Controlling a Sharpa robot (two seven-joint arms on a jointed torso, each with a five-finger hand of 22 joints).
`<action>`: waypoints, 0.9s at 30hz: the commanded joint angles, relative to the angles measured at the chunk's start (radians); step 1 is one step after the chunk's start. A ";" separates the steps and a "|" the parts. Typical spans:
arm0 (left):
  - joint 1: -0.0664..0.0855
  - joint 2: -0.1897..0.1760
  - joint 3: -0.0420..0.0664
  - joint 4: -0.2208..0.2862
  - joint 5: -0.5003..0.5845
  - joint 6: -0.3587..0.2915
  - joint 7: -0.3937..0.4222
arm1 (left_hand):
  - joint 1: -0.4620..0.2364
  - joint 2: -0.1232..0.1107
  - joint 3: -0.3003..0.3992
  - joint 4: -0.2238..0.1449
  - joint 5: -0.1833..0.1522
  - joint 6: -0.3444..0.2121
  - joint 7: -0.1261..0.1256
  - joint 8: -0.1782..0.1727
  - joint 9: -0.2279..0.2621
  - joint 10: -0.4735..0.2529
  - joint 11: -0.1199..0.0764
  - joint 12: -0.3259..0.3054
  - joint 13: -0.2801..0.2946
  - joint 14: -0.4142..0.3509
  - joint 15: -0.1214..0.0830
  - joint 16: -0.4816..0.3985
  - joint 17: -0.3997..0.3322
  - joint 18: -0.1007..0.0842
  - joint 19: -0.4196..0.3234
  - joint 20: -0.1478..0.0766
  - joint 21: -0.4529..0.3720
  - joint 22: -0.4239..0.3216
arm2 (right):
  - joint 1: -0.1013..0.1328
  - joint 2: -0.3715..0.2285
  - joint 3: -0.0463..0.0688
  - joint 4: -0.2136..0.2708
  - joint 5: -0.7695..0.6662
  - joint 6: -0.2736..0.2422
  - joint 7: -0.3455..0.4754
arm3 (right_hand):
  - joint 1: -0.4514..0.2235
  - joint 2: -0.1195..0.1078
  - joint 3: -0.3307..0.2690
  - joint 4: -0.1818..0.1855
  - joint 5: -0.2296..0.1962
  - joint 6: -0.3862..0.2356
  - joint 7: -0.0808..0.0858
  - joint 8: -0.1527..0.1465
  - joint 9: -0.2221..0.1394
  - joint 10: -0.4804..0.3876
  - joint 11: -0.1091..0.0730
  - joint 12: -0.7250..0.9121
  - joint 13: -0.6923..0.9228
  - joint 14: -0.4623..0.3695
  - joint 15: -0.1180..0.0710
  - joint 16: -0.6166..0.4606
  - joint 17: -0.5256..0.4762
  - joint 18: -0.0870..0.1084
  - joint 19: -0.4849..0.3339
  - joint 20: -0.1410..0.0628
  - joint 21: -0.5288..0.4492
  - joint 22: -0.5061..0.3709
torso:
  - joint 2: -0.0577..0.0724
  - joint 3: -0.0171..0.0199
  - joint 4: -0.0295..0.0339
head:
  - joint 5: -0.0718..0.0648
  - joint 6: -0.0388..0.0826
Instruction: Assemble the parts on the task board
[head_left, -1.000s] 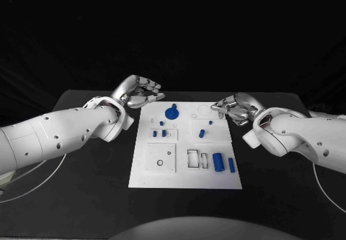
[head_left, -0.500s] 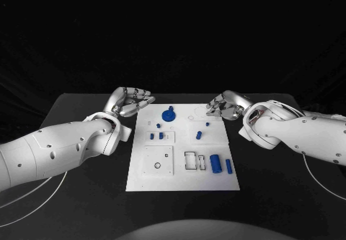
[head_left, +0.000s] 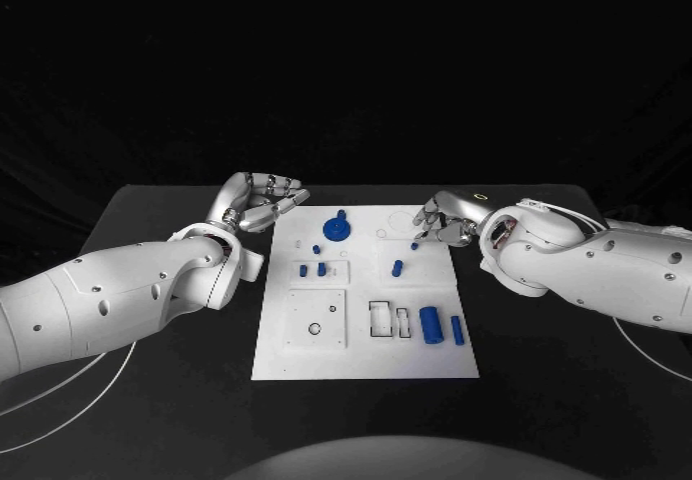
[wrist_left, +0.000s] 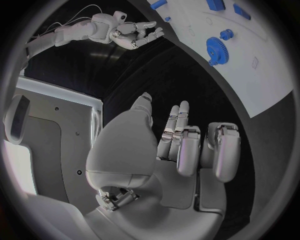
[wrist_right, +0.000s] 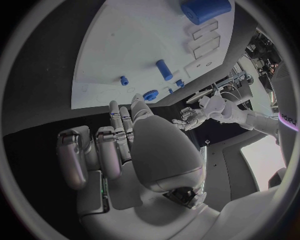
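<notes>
Left robot hand (head_left: 264, 203): empty, fingers loosely curled, beside the task board (head_left: 368, 355) on the desk (head_left: 173, 400). Blue gear (head_left: 338, 229): probably light, rigid, slippery; grasp by its knob. Right robot hand (head_left: 444, 220): empty, fingers loosely curled, at the board's far-right corner.

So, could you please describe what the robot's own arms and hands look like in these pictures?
Both arms are smooth white shells dotted with small dark screw holes; the left arm and right arm each trail a thin pale cable. The left hand and right hand are silver metal with segmented fingers.
</notes>
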 joint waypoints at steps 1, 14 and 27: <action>0.000 0.003 0.001 0.000 0.011 0.008 0.009 | 0.000 0.009 -0.007 0.001 0.007 -0.003 0.007 -0.006 -0.001 -0.010 0.001 -0.004 -0.002 0.097 -0.002 0.002 0.248 -0.007 0.103 -0.004 0.004 0.263 | -0.003 0.005 0.000 -0.001 -0.070 0.079 -0.039 | -0.003 -0.009 0.003 0.002 -0.004 0.000 -0.011 -0.006 -0.002 0.008 0.002 -0.007 -0.007 0.106 0.006 0.004 0.263 -0.007 0.105 0.009 0.004 0.263 | 0.000 0.0005 0.0011 | -0.002 -0.001; 0.000 -0.004 0.001 0.006 0.007 0.017 0.004 | 0.006 0.024 -0.011 0.000 0.007 -0.002 0.007 -0.007 -0.001 -0.009 0.001 -0.002 -0.001 0.098 -0.002 0.004 0.251 -0.007 0.103 -0.003 0.004 0.263 | -0.024 0.044 0.001 -0.026 -0.087 0.114 -0.074 | 0.003 -0.005 0.013 -0.004 -0.004 -0.002 -0.008 -0.009 -0.007 0.014 0.003 -0.015 -0.025 0.106 0.006 0.004 0.263 -0.007 0.105 0.009 0.004 0.263 | 0.000 -0.0010 0.0003 | 0.008 -0.001; 0.000 -0.009 0.001 0.011 0.006 0.023 -0.001 | 0.012 0.033 -0.012 0.000 0.008 0.000 0.007 -0.008 -0.001 -0.009 0.001 -0.002 -0.001 0.098 -0.001 0.005 0.252 -0.007 0.103 -0.002 0.004 0.263 | -0.029 0.065 0.001 -0.031 -0.136 0.143 -0.137 | 0.011 -0.002 0.031 -0.012 -0.004 0.024 0.001 -0.002 -0.008 0.032 -0.015 -0.028 -0.057 0.106 -0.007 0.004 0.263 -0.007 0.105 0.000 0.004 0.263 | 0.001 -0.0003 0.0006 | 0.006 -0.006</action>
